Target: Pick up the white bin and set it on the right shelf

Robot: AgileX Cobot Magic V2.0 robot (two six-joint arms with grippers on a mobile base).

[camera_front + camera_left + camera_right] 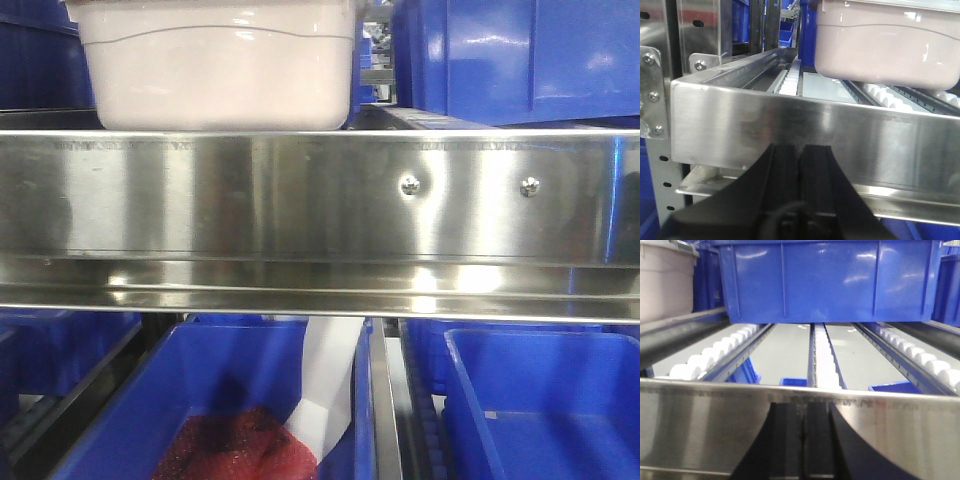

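White bin (215,65) sits on the upper roller level, left lane, set back from the steel front rail (320,195). The blue bin (520,55) fills the lane to its right. You see the same split from the wrists: the left wrist view has the white bin (887,47) overhead to the right, and the right wrist view has the blue bin (830,280) dead ahead on the white rollers (715,352), with only a sliver of the white bin at the far left edge.

Left gripper (800,192): fingers pressed together, nothing between them, held low in front of the rail. Right gripper (802,440): likewise closed and empty, below the rail.

Step, as a judgement: the bin is in neither gripper, and whether the lane it occupies counts as the "right shelf" cannot be settled from these views. The scene fits both a bin waiting for pickup and one just set down with the arms drawn back. So no move is prescribed here.

Bin appearance: pale, slightly pinkish-white plastic, glossy, rounded corners, thick rim lip, faint wavy line across the front face. Contents are not visible. It looks rigid, and the smooth walls may be slippery.
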